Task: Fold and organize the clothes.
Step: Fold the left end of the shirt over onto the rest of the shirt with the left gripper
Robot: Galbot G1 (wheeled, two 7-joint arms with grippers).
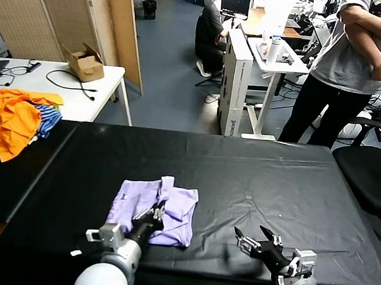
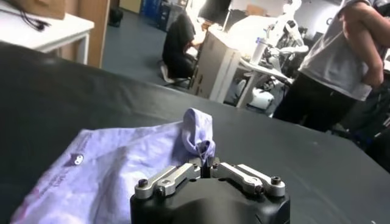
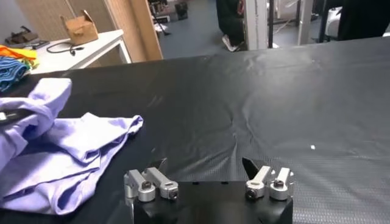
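The pale lavender T-shirt [image 1: 175, 207] lies partly folded and crumpled on the black table [image 1: 273, 182], near its front edge and left of centre. My left gripper [image 1: 157, 214] is over the shirt's middle, shut on a raised fold of the cloth [image 2: 199, 131]. In the left wrist view the pinched fabric stands up from the gripper [image 2: 205, 164] like a small peak. My right gripper [image 1: 257, 239] hovers open just over the bare table, to the right of the shirt. The right wrist view shows the right gripper [image 3: 204, 165] holding nothing, with the shirt [image 3: 67, 152] off to one side.
A bright orange and blue-striped heap of garments [image 1: 15, 119] lies at the far left. Behind it a white table holds a cardboard box [image 1: 84, 61] and cables. A person [image 1: 352, 63] stands at the back right beside a black chair [image 1: 371, 173].
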